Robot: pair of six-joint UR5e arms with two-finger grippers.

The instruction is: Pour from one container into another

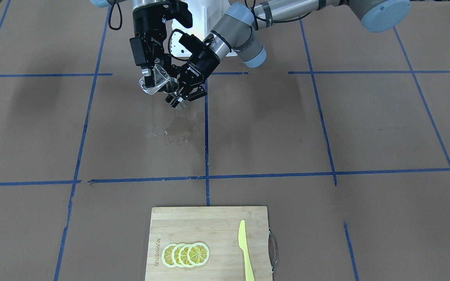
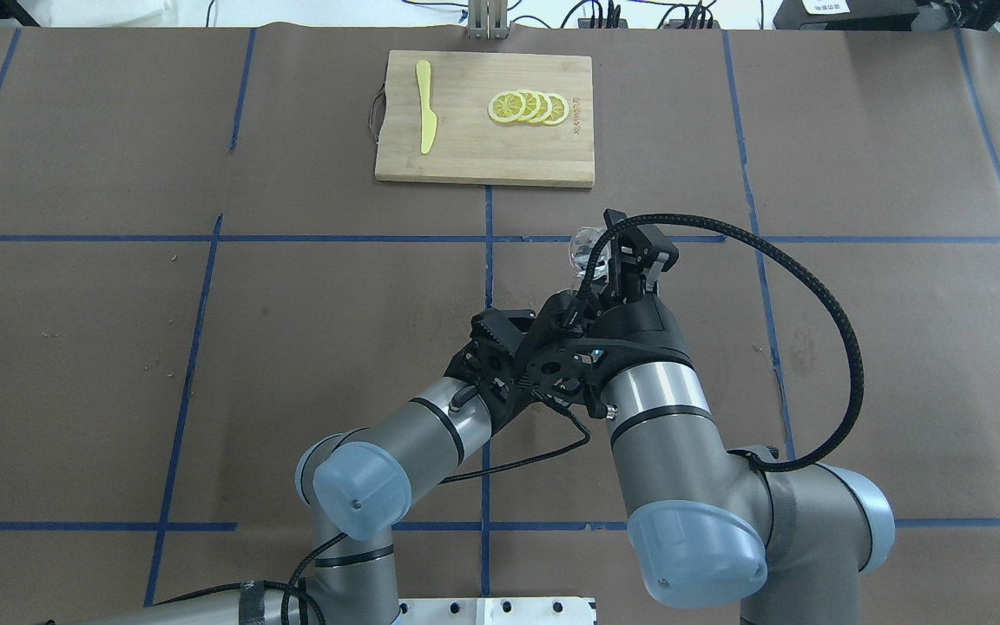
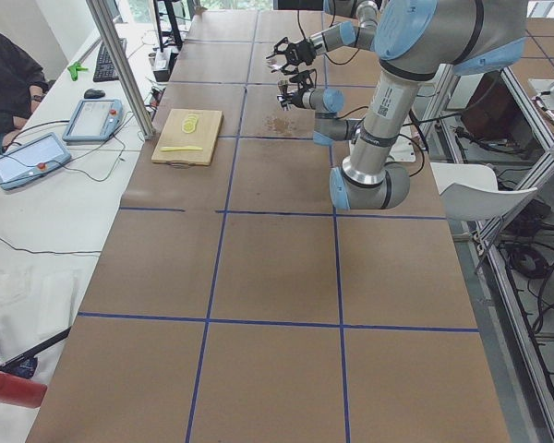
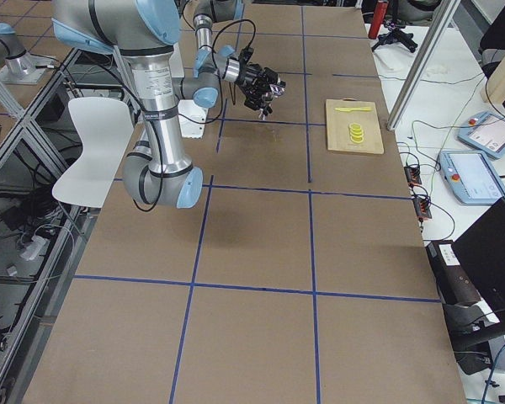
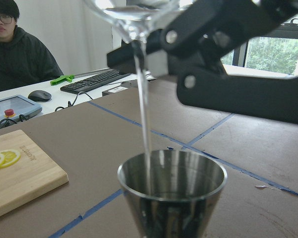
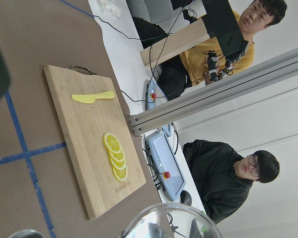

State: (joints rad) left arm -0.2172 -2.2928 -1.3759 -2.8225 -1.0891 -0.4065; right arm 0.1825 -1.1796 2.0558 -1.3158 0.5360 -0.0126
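My right gripper (image 1: 147, 74) is shut on a clear glass (image 1: 156, 81), held tilted above the table. The glass's spout (image 5: 134, 17) fills the top of the left wrist view, and a thin stream of water (image 5: 144, 114) falls from it into a steel jigger (image 5: 172, 191). My left gripper (image 1: 183, 97) is shut on that jigger and holds it just under the glass. In the overhead view the glass (image 2: 585, 246) shows beyond the right gripper (image 2: 630, 260), while the jigger is hidden under the two wrists. The glass's rim (image 6: 172, 221) crosses the bottom of the right wrist view.
A wet patch (image 1: 170, 130) marks the brown table cover below the grippers. At the table's far side lies a wooden cutting board (image 1: 193, 224) with lemon slices (image 1: 186, 254) and a yellow knife (image 1: 245, 249). Operators sit beyond that edge.
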